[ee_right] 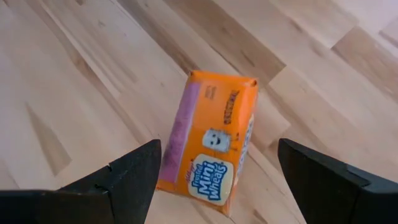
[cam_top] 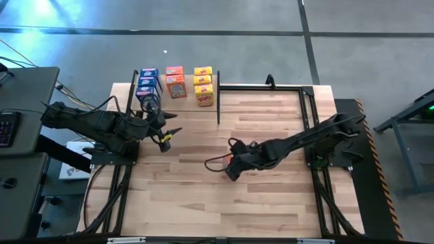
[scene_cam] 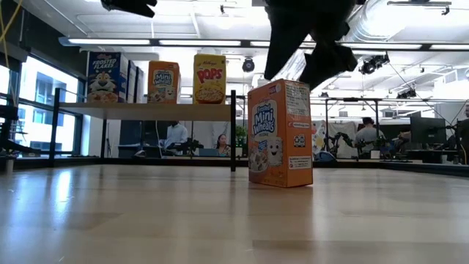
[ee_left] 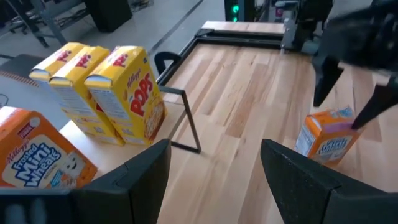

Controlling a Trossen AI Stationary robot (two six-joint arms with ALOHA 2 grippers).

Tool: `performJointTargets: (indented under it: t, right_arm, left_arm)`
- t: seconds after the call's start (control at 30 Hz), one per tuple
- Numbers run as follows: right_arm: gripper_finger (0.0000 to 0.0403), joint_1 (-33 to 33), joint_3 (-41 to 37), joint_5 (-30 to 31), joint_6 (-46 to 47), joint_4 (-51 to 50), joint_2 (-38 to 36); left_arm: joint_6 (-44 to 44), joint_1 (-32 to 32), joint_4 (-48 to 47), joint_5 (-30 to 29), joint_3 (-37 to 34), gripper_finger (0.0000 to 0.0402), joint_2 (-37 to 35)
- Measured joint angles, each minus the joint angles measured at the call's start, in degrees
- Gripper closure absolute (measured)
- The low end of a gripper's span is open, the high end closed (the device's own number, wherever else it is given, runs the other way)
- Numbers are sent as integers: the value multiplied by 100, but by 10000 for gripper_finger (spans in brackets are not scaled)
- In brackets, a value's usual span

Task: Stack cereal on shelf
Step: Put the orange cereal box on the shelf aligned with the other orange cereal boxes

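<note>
Looking like an open-plan robotics lab or office. People point(scene_cam: 364, 132) are sitting at desks with monitors point(scene_cam: 423, 130) at 3 o'clock behind the table, and fluorescent strip lights point(scene_cam: 150, 42) and exposed ducting point(scene_cam: 381, 20) are running overhead.

Grey concrete floor point(cam_top: 224, 17) around planked wooden tabletop point(cam_top: 203, 190). Dark desk point(cam_top: 20, 135) at 9 o'clock, keyboard point(cam_top: 5, 129) on it. Low view: large windows point(scene_cam: 37, 110) at 9 o'clock, ceiling strip lights point(scene_cam: 146, 42) at 12, seated person point(scene_cam: 366, 136) at 3.
</note>
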Motion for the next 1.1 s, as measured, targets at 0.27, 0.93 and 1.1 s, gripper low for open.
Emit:
performJointTargets:
  t: [0.27,0.93,1.1]
  right_arm:
    - [89,3,0,-108,2,-42,244]
    - [160,10,0,-190,-200,-171,336]
    - [181,12,0,-195,-222,-171,336]
  left_arm:
    - [85,0,330,0,0,161,-1]
    - [690,0,737,54,0,157,0]
    - [638,-2,735,144,0,133,0]
